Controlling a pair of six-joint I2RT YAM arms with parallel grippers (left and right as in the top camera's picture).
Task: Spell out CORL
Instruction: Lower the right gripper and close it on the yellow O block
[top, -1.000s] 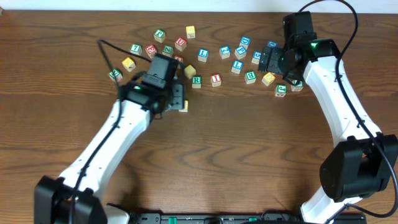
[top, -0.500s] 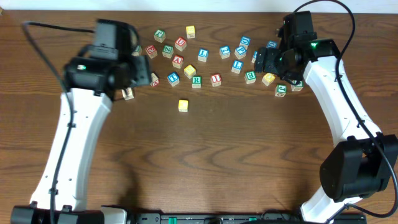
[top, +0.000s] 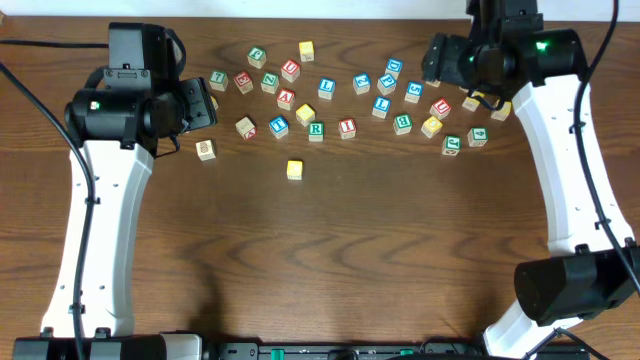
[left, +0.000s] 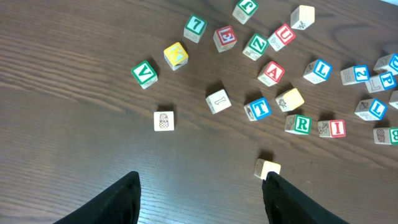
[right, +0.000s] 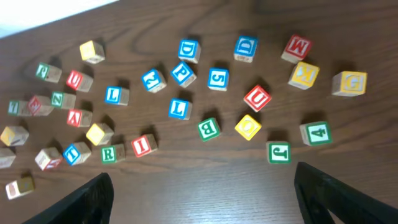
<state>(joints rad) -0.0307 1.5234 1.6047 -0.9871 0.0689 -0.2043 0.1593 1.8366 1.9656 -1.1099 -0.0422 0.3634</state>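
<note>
Several wooden letter blocks lie scattered across the back of the table. A yellow block (top: 294, 169) sits alone in front of them, and it also shows in the left wrist view (left: 268, 168). A green R block (top: 316, 129) (right: 109, 154), two blue L blocks (top: 326, 88) (top: 381, 105) and a yellow block with a round letter (right: 248, 127) lie in the cluster. My left gripper (top: 200, 105) (left: 202, 193) is open and empty, high at the left. My right gripper (top: 442, 62) (right: 202, 193) is open and empty, high above the right blocks.
A pale block with a pineapple picture (top: 205, 149) lies apart at the left. Green J (top: 452, 144) and green 4 (top: 478, 136) blocks lie at the right edge of the cluster. Bare wood (top: 330, 260) fills the front of the table.
My left gripper let go of the yellow block in front of the cluster and swung back to the left. My right gripper rose away from the right blocks.
</note>
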